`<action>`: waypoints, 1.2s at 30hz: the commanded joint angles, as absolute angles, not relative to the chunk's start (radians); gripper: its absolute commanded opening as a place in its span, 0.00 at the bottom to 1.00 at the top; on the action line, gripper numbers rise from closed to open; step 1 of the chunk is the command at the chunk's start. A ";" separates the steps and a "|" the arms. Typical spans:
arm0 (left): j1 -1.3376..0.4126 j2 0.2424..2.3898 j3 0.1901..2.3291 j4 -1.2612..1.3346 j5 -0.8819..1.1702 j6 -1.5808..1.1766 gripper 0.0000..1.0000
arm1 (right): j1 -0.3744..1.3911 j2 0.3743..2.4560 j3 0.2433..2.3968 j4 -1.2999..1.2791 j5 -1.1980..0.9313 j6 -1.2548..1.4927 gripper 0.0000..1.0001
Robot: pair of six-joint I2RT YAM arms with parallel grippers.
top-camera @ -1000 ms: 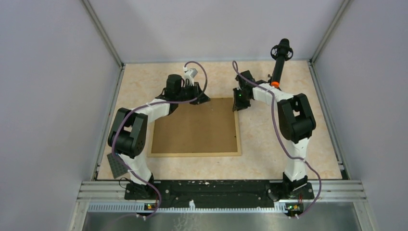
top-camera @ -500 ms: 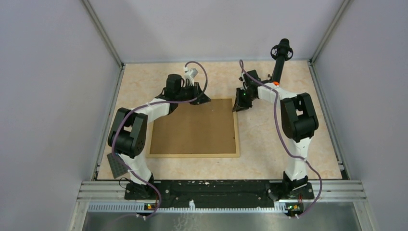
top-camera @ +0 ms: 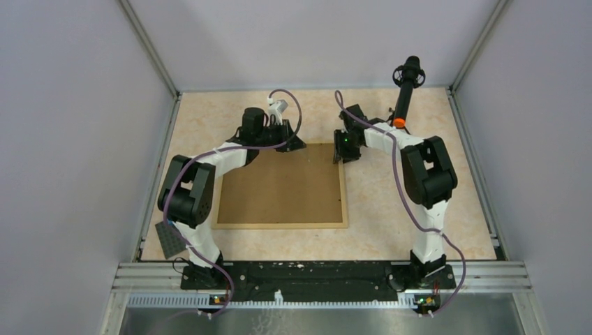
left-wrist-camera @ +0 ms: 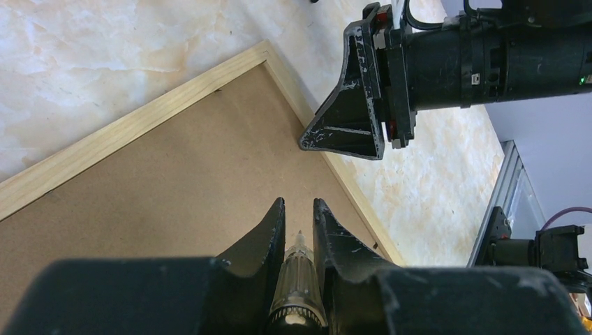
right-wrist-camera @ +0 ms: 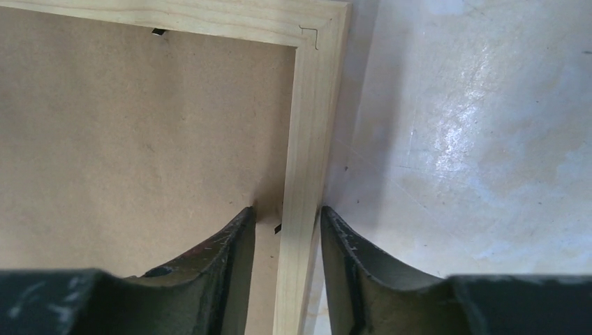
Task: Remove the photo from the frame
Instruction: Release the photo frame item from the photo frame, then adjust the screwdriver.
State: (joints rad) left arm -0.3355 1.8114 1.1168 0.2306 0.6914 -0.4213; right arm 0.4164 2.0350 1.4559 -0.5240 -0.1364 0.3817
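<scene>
Wooden frame (top-camera: 282, 224): one, straddled by two fingers (right-wrist-camera: 223, 272).

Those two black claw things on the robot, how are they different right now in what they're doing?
The right gripper has its jaws set either side of the frame rail, one over the brown backing, one over the table; the left gripper has its jaws close together above the backing with no rail between them. The right sits at the frame's right side near its far corner, the left over the far edge. Both are black; the right points down at the frame, the left mostly sideways, to the right.
</scene>
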 commanded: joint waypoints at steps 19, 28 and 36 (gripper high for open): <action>-0.298 1.837 1.135 0.332 0.806 -0.505 0.00 | 0.327 2.105 1.598 -0.467 -0.279 0.458 0.00; -0.281 1.837 1.139 0.311 0.812 -0.525 0.00 | 0.310 2.071 1.559 -0.377 -0.388 0.490 0.36; -0.280 1.779 1.091 0.349 0.833 -0.609 0.00 | 0.315 1.826 1.440 -0.209 -0.538 0.301 0.81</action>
State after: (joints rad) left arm -0.2874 1.8477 1.1133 0.2943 0.8043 -0.5610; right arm 0.3153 1.9892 1.4609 -0.3397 -0.4030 0.4191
